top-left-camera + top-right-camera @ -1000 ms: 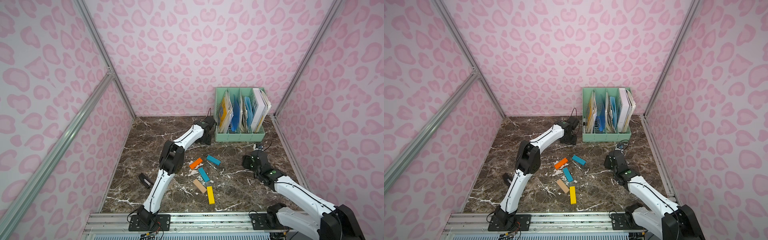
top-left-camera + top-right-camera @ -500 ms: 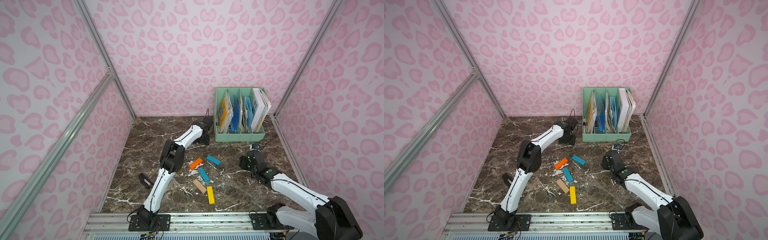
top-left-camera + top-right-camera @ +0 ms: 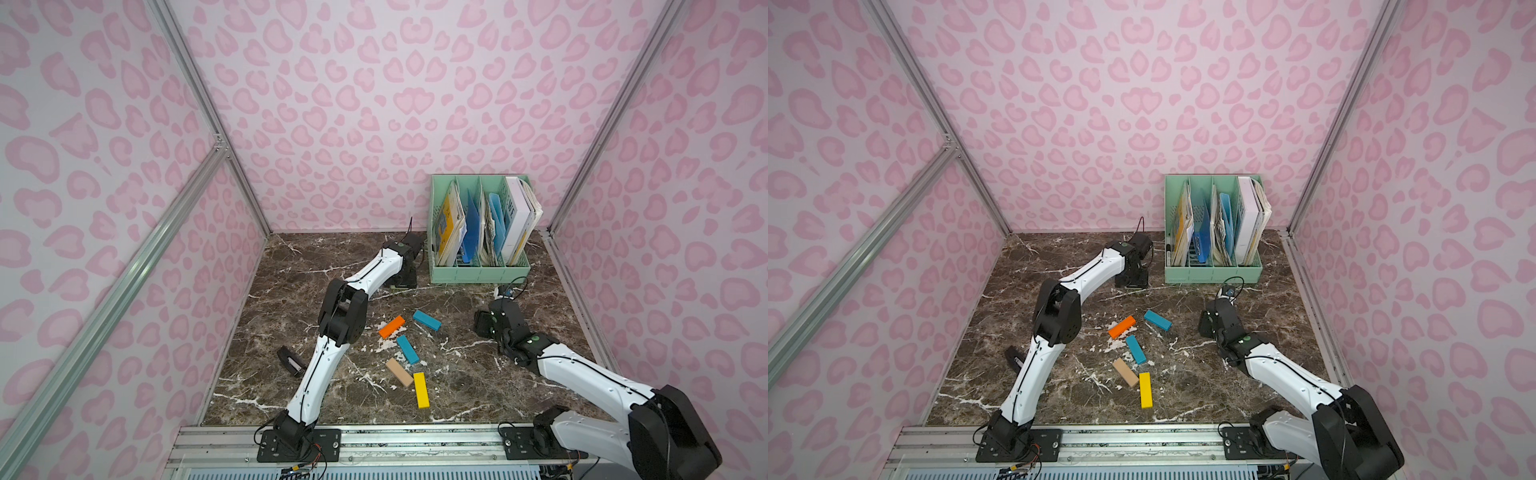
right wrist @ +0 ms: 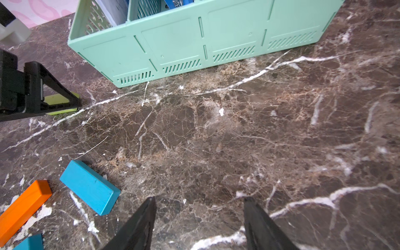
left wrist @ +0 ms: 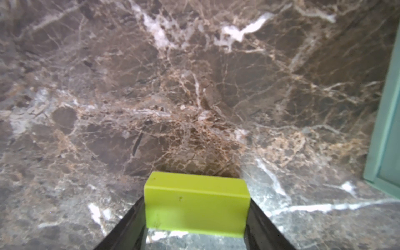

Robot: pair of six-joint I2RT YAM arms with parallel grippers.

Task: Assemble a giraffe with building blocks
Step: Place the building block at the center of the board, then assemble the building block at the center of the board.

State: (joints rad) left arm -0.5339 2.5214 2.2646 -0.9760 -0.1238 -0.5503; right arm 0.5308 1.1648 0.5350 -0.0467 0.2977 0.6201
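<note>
My left gripper (image 5: 197, 201) reaches to the back of the marble table, beside the file rack, and is part open around the lime green block (image 5: 195, 207); both fingers press its ends. In the right wrist view that block (image 4: 56, 98) sits low at the table surface. In both top views the arm hides it. Five other building blocks lie loose mid-table: orange (image 3: 391, 326), teal (image 3: 427, 320), a second teal (image 3: 407, 349), tan (image 3: 399, 372) and yellow (image 3: 421, 390). My right gripper (image 4: 200, 200) hangs open and empty just right of the first teal block (image 4: 89, 187). No giraffe figure stands assembled.
A mint green file rack (image 3: 480, 272) full of books and folders stands at the back right, close to the left gripper (image 3: 403, 282). A small black oblong object (image 3: 292, 361) lies near the left wall. Pink patterned walls close in three sides.
My right gripper has moved left toward the loose blocks. The left arm has stayed over the green block at the back.
</note>
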